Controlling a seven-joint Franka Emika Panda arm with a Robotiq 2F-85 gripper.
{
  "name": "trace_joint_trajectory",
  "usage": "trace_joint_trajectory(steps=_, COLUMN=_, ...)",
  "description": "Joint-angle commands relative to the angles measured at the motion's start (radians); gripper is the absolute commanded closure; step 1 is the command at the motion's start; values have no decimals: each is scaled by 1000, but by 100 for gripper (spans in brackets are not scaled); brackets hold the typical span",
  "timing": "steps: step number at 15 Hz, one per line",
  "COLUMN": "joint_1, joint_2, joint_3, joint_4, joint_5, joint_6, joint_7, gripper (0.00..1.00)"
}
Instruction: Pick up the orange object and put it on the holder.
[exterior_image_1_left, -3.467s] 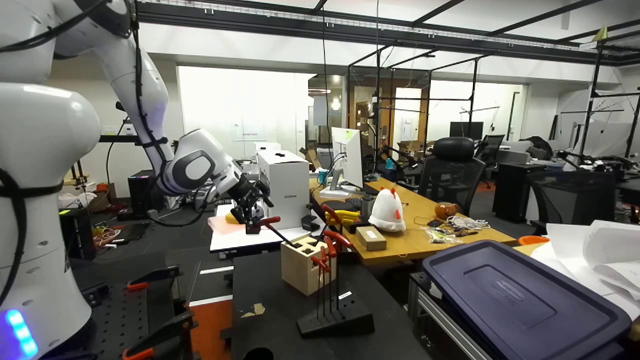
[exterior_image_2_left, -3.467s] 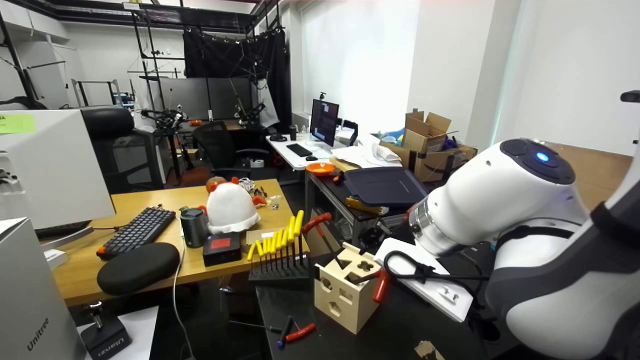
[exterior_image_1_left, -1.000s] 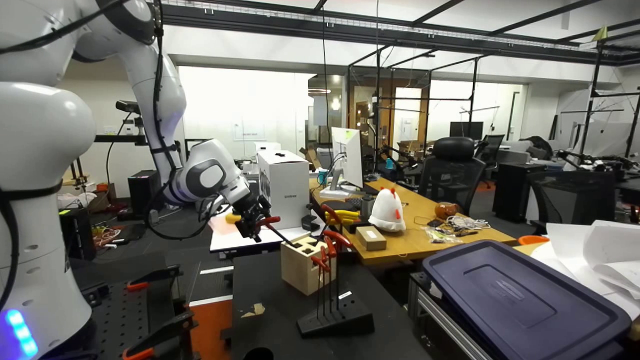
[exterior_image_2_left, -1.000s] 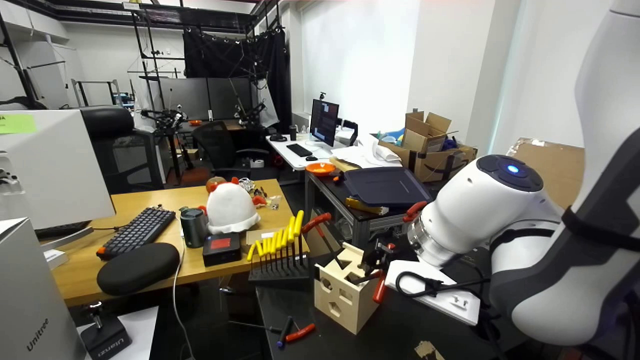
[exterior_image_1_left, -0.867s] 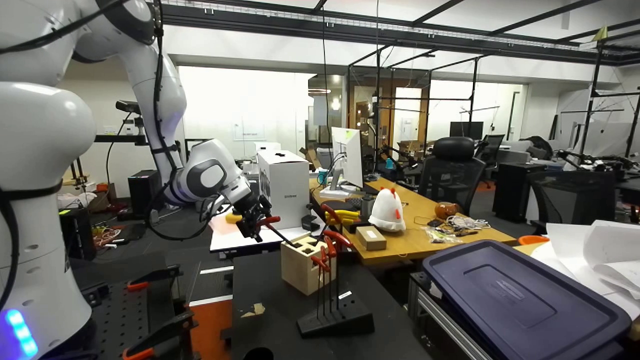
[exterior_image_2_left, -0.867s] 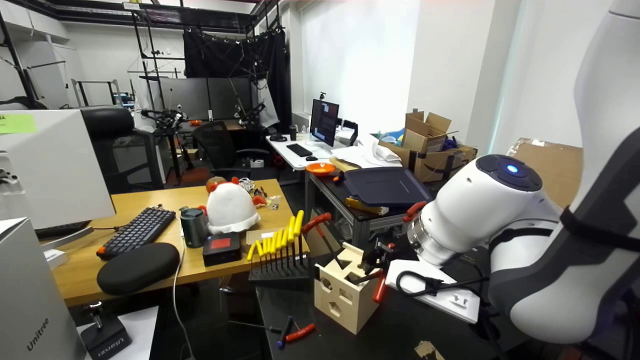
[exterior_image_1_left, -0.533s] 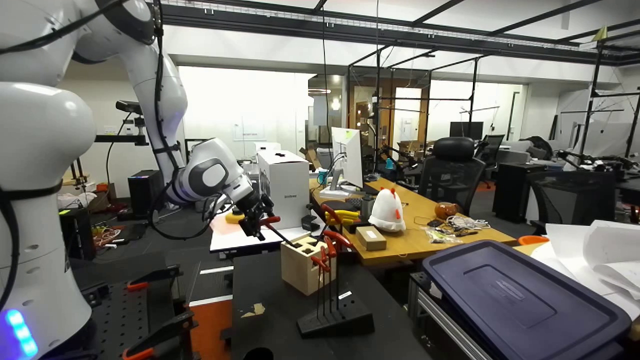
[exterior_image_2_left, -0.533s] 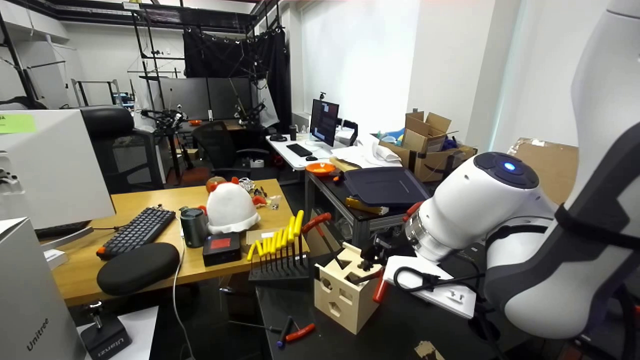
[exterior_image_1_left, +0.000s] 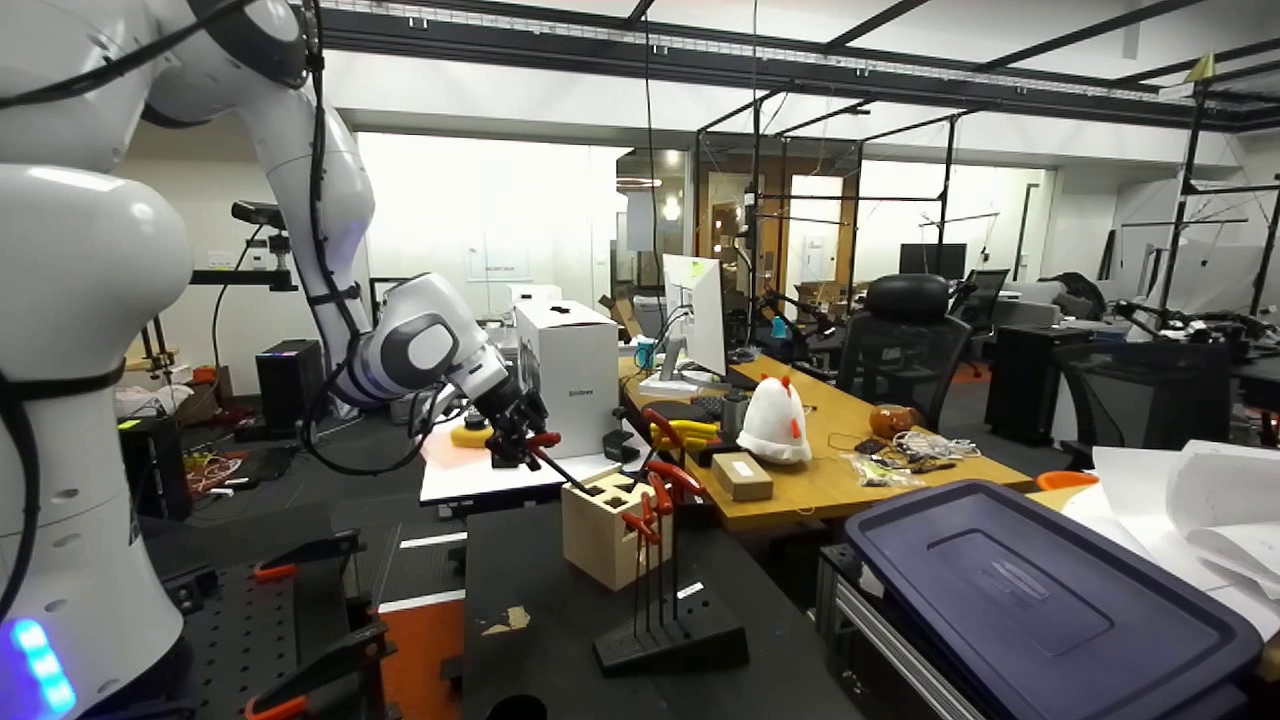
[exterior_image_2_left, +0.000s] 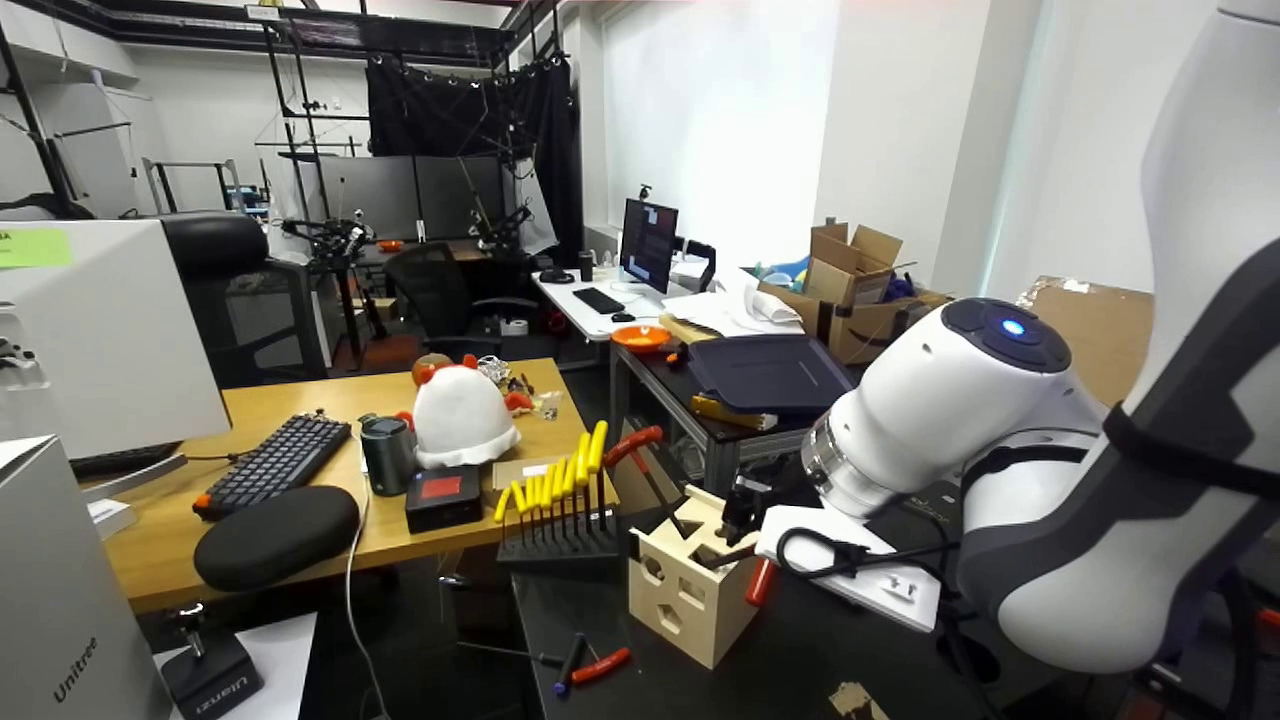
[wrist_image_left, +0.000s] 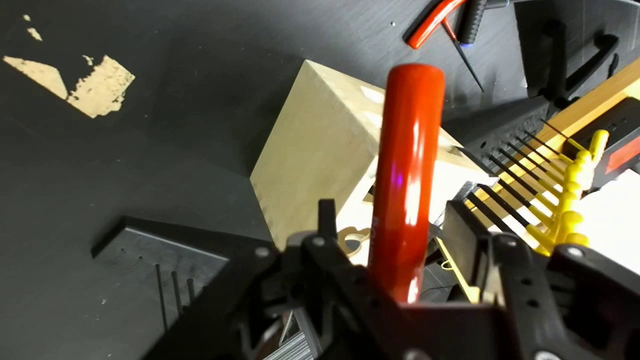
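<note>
An orange-red T-handle key leans out of the pale wooden block-shaped holder, its handle (exterior_image_1_left: 543, 440) on the robot's side. That handle (exterior_image_2_left: 761, 583) hangs beside the block in an exterior view, and it fills the middle of the wrist view (wrist_image_left: 409, 165). The holder (exterior_image_1_left: 610, 535) has dark shaped cut-outs; it also shows in an exterior view (exterior_image_2_left: 690, 605) and the wrist view (wrist_image_left: 310, 155). A second red T-handle key (exterior_image_2_left: 637, 443) sticks out of its far side. My gripper (wrist_image_left: 395, 215) is open, the handle between its fingers with a gap on the right; contact on the left is unclear.
A low black stand (exterior_image_1_left: 672, 645) with several red-handled keys stands near the block. A black stand with yellow-handled keys (exterior_image_2_left: 555, 490) stands on its other side. A loose red-handled tool (exterior_image_2_left: 602, 665) lies on the black table (exterior_image_2_left: 790, 655). A white box (exterior_image_1_left: 567, 385) stands behind.
Since 3.5 seconds ago the arm has shifted, bringing my gripper to the leaning orange-red handle. In the last half second it has moved slightly closer to the block. The keys and block look unmoved.
</note>
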Motion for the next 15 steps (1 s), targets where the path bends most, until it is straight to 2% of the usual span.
trace_joint_trajectory(steps=1, joint_1=21, joint_2=-4, joint_3=-23, joint_4=0, joint_5=-6, joint_6=0, joint_7=-2, gripper=73)
trace_joint_trajectory(steps=4, joint_1=27, joint_2=-5, joint_3=-29, joint_4=-2, joint_5=-3, joint_6=0, joint_7=1, gripper=95)
trace_joint_trajectory(steps=5, joint_1=28, joint_2=-5, joint_3=-30, joint_4=-2, joint_5=-2, joint_6=0, joint_7=2, gripper=99)
trace_joint_trajectory(steps=7, joint_1=30, joint_2=-6, joint_3=-32, joint_4=-3, joint_5=1, joint_6=0, joint_7=4, gripper=95)
trace_joint_trajectory(steps=12, joint_1=44, joint_2=-15, joint_3=-44, joint_4=-15, joint_5=12, joint_6=0, joint_7=6, gripper=95)
trace_joint_trajectory(steps=15, joint_1=75, joint_2=-31, joint_3=-72, joint_4=-39, joint_5=24, joint_6=-2, joint_7=-3, gripper=95)
